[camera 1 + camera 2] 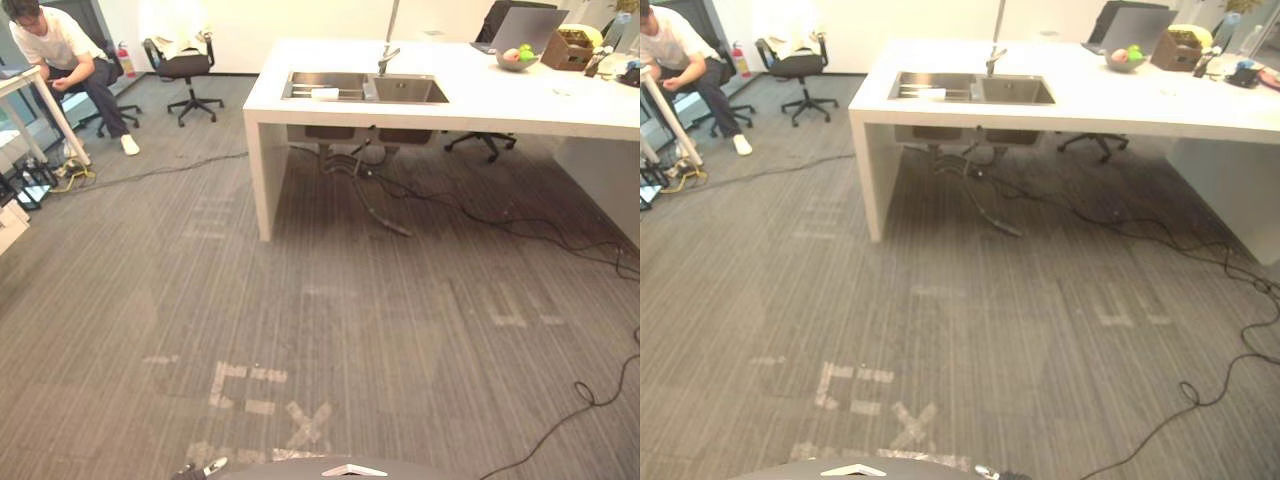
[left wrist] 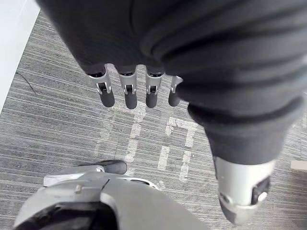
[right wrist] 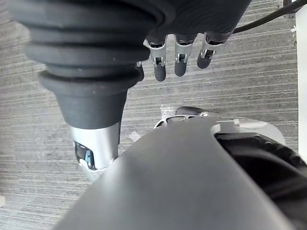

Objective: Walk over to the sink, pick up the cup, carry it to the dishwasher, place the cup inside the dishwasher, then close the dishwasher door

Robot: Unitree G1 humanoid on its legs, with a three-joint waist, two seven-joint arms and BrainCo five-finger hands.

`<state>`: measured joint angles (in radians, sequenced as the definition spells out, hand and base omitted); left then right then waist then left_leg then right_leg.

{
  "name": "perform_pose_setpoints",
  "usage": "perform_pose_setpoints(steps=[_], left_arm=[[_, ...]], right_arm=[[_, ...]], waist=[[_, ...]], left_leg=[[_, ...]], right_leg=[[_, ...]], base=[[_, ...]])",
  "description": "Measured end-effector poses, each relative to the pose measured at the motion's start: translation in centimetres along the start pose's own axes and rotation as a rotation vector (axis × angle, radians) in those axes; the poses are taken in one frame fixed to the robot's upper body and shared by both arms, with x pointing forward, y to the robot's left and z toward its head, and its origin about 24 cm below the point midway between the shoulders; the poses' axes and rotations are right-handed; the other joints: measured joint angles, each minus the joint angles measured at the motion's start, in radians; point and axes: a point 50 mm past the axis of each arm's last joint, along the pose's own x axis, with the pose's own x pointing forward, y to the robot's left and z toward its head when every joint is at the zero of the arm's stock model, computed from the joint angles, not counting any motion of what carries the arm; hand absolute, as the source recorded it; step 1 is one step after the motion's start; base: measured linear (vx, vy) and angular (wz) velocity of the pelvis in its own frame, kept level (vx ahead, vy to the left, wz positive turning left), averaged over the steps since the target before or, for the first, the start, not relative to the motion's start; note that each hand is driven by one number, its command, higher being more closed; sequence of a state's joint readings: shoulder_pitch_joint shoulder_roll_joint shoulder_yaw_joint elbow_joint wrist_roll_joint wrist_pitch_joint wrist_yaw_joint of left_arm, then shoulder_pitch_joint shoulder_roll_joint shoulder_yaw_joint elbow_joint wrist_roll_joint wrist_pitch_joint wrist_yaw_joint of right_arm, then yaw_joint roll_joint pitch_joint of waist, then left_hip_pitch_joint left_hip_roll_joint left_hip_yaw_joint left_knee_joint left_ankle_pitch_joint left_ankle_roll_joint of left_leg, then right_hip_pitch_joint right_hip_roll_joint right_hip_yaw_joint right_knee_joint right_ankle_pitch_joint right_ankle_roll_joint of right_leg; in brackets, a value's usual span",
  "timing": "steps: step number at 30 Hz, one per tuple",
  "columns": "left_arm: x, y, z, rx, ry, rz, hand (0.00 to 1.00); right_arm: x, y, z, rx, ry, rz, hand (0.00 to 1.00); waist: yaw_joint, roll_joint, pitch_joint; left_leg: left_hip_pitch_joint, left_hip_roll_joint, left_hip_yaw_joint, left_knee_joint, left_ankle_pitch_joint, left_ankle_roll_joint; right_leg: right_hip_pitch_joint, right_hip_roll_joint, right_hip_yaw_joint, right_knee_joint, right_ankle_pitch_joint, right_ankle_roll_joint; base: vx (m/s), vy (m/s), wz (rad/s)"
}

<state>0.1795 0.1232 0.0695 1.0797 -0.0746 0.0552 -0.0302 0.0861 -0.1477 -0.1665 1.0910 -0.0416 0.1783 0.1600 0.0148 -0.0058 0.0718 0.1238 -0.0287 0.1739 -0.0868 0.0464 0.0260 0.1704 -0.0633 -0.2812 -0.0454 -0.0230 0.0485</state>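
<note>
Cup [image 1: 325, 93], a pale shape as far as I can tell, lies in the sink [image 1: 410, 91], set in the white surface [image 1: 500, 105] well ahead across the carpet [image 1: 120, 300]. My left hand [image 2: 126, 93] and right hand [image 3: 180, 62] hang with fingers straight, holding nothing.

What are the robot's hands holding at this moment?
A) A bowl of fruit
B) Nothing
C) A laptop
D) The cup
B: the left hand and the right hand each hang with relaxed fingers above the carpet, nothing in their grasp, while the sink lies well ahead.
</note>
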Motion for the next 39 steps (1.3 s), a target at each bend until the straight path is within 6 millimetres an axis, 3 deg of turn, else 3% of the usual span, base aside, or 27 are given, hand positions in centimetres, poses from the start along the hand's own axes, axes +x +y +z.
perform_pose_setpoints(steps=[13,36,39], left_arm=[[-0.1,0.1,-0.1,0.000,-0.026,0.006,0.00],[-0.2,0.0,1.4,0.159,-0.161,0.080,0.00],[-0.2,0.0,1.5,0.170,-0.174,0.085,0.00]], right_arm=[[0.0,0.4,0.4,-0.067,-0.080,0.058,0.00],[0.0,0.6,1.8,-0.132,-0.175,-0.025,0.00],[0.0,0.4,1.8,-0.125,-0.183,-0.054,0.00]], waist=[[0.000,-0.005,0.002],[-0.005,-0.006,0.034],[-0.014,-0.012,0.041]], left_leg=[[-0.007,-0.002,-0.011,0.000,-0.007,0.000],[0.025,-0.002,0.015,0.000,-0.010,0.000],[0.031,-0.017,-0.006,0.000,-0.023,0.016]], right_leg=[[0.001,0.000,-0.004,0.002,-0.010,0.004],[0.012,-0.004,0.020,0.007,-0.004,0.005],[-0.030,-0.041,-0.010,0.137,-0.082,0.030]], base=[[0.01,0.007,0.02],[-0.01,0.008,-0.04],[0.03,0.041,0.21]])
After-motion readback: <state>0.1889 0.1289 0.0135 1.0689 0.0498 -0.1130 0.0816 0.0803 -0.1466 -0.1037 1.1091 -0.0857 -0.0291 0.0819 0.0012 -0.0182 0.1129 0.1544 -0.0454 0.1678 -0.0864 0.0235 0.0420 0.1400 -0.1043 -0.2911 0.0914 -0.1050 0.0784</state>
